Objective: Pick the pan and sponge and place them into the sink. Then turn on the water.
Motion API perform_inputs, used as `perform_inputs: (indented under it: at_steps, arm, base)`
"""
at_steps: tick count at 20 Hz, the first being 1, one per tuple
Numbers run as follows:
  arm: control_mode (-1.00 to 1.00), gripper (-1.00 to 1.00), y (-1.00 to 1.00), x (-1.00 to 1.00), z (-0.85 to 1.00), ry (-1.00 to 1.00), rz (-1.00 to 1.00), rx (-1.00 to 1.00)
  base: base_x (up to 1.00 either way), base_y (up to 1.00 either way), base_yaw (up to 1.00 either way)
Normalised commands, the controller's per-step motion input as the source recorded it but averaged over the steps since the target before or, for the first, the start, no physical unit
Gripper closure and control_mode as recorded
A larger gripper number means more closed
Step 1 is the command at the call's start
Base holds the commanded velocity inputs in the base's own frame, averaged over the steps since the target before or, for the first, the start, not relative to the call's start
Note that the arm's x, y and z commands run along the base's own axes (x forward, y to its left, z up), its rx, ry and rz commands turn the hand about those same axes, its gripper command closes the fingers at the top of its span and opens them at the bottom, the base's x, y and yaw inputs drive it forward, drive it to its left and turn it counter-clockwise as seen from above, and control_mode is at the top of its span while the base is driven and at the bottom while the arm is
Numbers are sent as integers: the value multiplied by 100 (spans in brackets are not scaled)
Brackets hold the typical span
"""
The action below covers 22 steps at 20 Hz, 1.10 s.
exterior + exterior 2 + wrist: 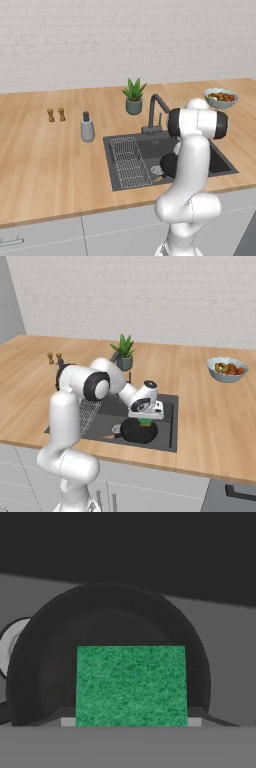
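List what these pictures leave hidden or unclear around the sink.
- Left base view: the arm covers most of the pan in the sink.
- Hand view: the sponge hides the pan's floor.
- Right base view: sponge too small to judge contact with the gripper.

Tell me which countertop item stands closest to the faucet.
The potted plant, just behind the faucet; the soap bottle, shakers and fruit bowl sit farther away.
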Motion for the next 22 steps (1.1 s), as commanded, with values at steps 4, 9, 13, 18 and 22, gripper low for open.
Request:
perform_inputs:
  at_steps: [4,9,13,18,22]
  arm:
    - [-100,100,0,34,-55,0,2,5]
    - [-100,100,0,15,-43,0,0,2]
    - [-100,100,0,2,-28,0,0,0]
    - [-100,-100,12,0,-18,0,0,0]
    - [-100,-100,4,0,0,0,0,0]
  base:
    - [0,0,0]
    - [0,0,0]
    - [0,0,0]
    - [0,0,0]
    - [0,0,0]
